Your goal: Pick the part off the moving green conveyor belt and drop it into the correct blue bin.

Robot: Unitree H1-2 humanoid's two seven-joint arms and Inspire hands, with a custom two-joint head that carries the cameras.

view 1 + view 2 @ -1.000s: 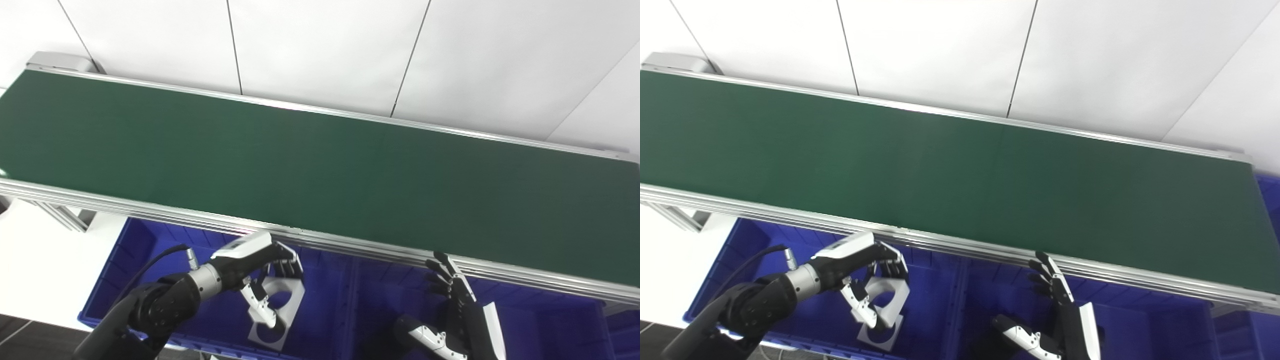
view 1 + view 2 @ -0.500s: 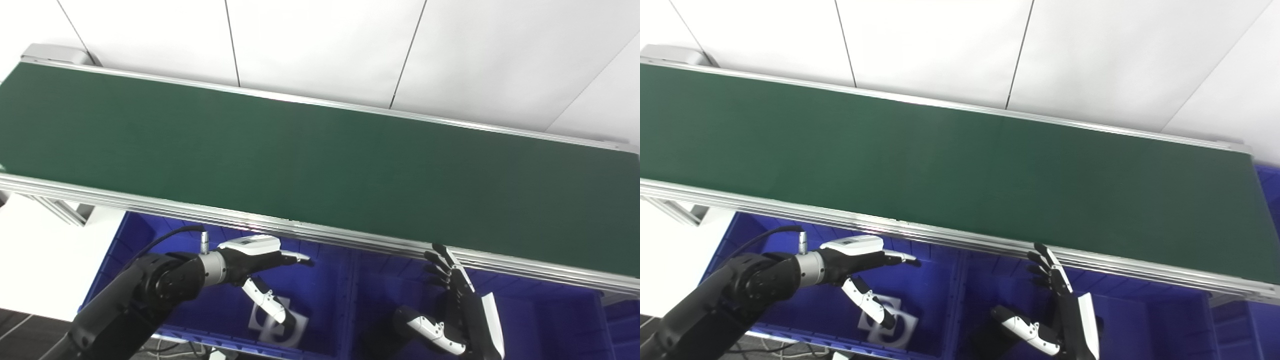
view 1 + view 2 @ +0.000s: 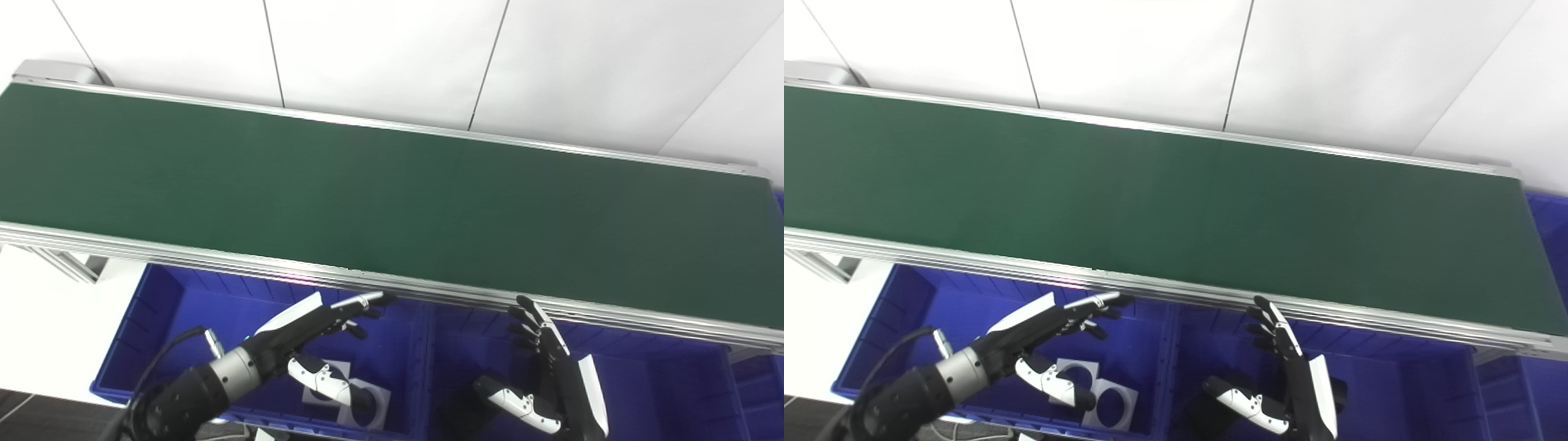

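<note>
The green conveyor belt (image 3: 392,184) runs across the view with no part on it. Two flat white parts with round holes (image 3: 1102,401) lie on the floor of the left blue bin (image 3: 153,343), one overlapping the other. My left hand (image 3: 318,331) hovers open above that bin, fingers stretched toward the belt's near rail, holding nothing. My right hand (image 3: 551,373) stands open over the middle blue bin (image 3: 661,392), fingers pointing up and spread.
The belt's aluminium rail (image 3: 367,285) passes just above both hands. A third blue bin (image 3: 1546,220) shows at the right edge behind the belt's end. White wall panels rise behind the belt.
My left hand opened and let go of the white part, which now lies in the left bin. The hand has since risen toward the rail. The camera shifted slightly.
</note>
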